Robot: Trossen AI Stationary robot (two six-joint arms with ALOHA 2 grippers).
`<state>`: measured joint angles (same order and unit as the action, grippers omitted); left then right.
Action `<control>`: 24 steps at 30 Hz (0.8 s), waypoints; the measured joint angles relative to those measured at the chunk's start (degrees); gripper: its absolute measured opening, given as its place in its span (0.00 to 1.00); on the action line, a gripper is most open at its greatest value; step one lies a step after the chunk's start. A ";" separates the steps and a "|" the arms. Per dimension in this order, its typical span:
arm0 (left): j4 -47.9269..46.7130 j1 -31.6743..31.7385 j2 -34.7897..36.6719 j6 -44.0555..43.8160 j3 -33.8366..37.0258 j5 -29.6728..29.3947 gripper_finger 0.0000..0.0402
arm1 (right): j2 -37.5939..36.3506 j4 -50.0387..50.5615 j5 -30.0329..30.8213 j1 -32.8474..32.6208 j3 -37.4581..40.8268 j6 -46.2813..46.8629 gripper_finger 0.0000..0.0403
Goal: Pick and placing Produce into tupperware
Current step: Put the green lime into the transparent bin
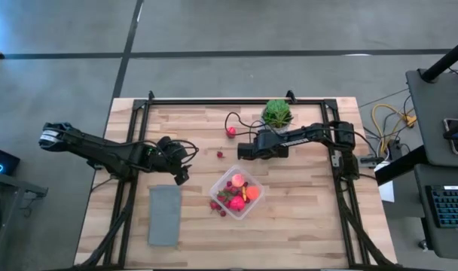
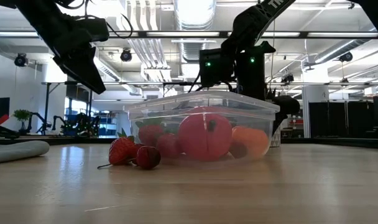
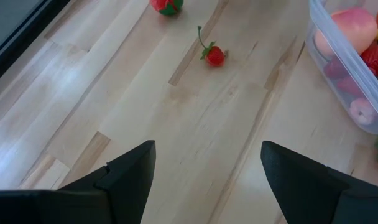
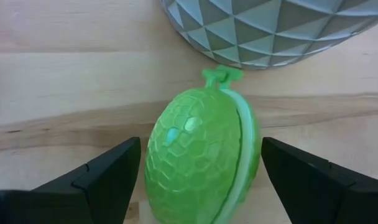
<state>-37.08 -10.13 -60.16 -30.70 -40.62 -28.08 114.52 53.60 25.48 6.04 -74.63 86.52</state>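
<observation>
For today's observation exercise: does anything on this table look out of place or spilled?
Yes: red berries lie outside the tupperware, against its wall, and two more sit loose farther up the table. Nothing looks damaged.

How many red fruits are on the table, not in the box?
5. Three berries lie right beside the box. A small berry sits mid-table, and a bigger red fruit lies nearer the plant. More might be hidden.
</observation>
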 joint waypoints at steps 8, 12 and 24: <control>0.02 0.00 -0.02 -0.02 0.00 0.00 0.69 | 0.00 -0.15 0.04 0.00 0.19 0.87 0.70; 0.00 0.00 -0.02 0.00 0.00 -0.01 0.69 | 0.00 -0.19 0.10 0.00 0.19 0.87 0.65; 0.00 -0.04 -0.02 0.04 0.00 0.00 0.69 | -0.12 -0.23 -0.17 -0.15 0.19 0.46 0.62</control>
<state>-37.08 -10.17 -60.18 -30.65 -40.62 -28.08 114.40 53.37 25.31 5.90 -74.43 86.98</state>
